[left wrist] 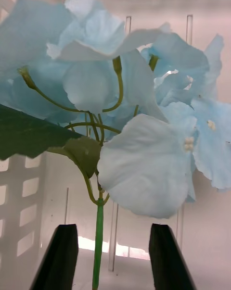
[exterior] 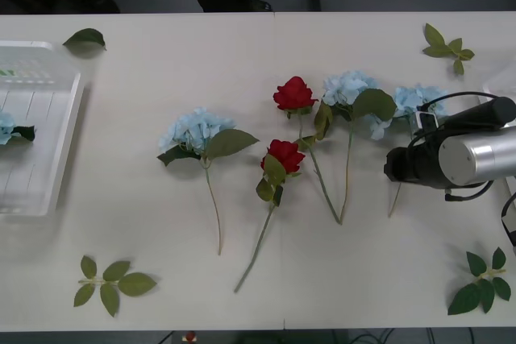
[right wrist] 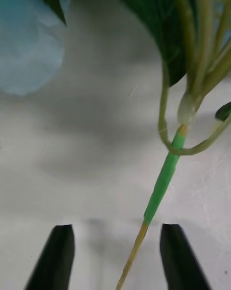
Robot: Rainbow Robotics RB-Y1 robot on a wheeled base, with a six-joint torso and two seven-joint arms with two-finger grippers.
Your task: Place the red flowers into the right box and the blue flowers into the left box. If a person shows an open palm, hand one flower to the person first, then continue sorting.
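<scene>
Silver and black, the right arm reaches in from the table's right edge, its gripper pointing nearly straight down over the stem of the rightmost blue flower. The right gripper has its black fingers spread apart, one on each side of that stem, which runs between them without either finger touching it. The left gripper is over the left box, its fingers likewise apart, with the stem of a blue flower passing between them; I cannot tell whether the stem touches either finger.

That left box sits at the table's left edge, a translucent ribbed tray holding a blue flower at the picture's edge.

On the white table between the arms lie three more blue flowers: one left of centre, one right of centre, and the one at the right gripper. Two red flowers lie between them, the farther just beyond the nearer. Loose leaf sprigs lie near the corners.
</scene>
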